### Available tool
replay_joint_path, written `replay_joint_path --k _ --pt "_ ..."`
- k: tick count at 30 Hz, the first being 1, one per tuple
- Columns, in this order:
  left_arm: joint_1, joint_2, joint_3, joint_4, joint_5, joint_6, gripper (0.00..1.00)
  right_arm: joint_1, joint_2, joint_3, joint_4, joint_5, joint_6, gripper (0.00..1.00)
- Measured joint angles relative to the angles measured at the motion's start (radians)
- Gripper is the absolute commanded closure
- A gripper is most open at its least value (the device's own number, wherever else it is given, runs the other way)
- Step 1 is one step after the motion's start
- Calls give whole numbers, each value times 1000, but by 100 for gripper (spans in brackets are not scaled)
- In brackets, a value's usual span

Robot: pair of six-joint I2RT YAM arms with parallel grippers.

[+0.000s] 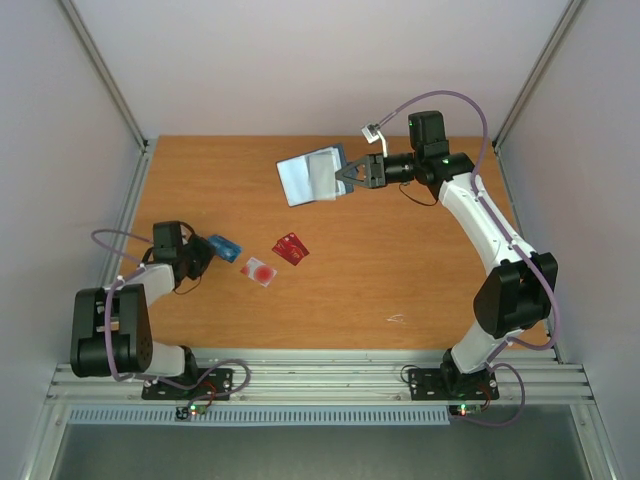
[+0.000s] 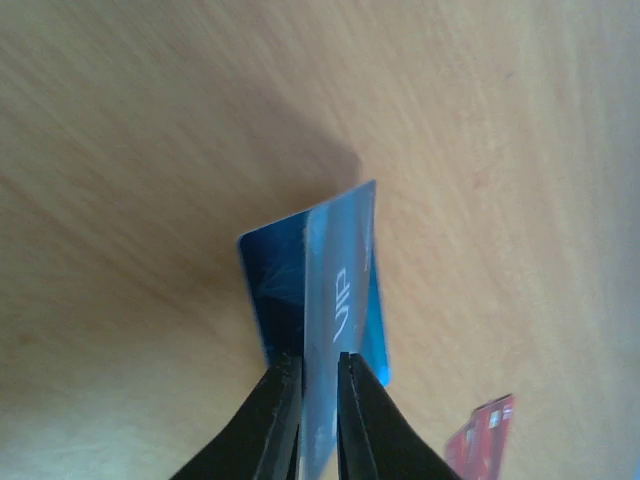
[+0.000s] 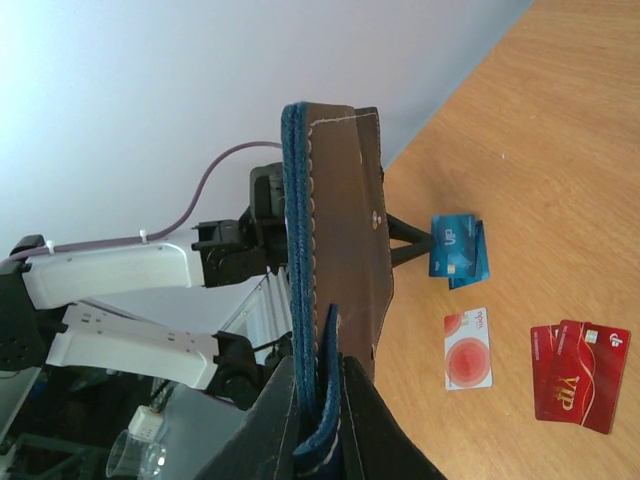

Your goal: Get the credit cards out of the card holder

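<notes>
My left claw point(image 2: 320, 362) is letting go of the near edge of the blue card point(image 2: 335, 290), low over the worktop point(image 1: 400, 270) at the left of the overhead view. A second blue one is showing behind it. With such a thin bite, the card may be pivoting or sliding as I let go, and it could be skidding onto the pale card point(image 1: 258, 270) or the red card point(image 1: 291, 249) lying just right of it. My right claw point(image 3: 320, 365) is gripping the card holder point(image 3: 340, 200) by one edge, open and aloft in the upper middle. Its weight may be levering it loose, spilling anything left inside, and no black card is showing.
</notes>
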Motion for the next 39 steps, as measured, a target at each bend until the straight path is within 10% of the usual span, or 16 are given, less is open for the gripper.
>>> replay_joint_path --k 14,22,33,39 --pt "-1 -207 -11 -269 -175 -24 42 14 -15 18 -38 41 -10 99" --pt "-35 -411 -10 16 110 0 1 109 -62 74 -154 163 -71 99" --pt "-241 -503 24 202 364 317 1 407 29 369 -550 1044 -66 99" --pt "-296 -503 24 195 330 322 1 499 88 399 -642 1189 -31 99"
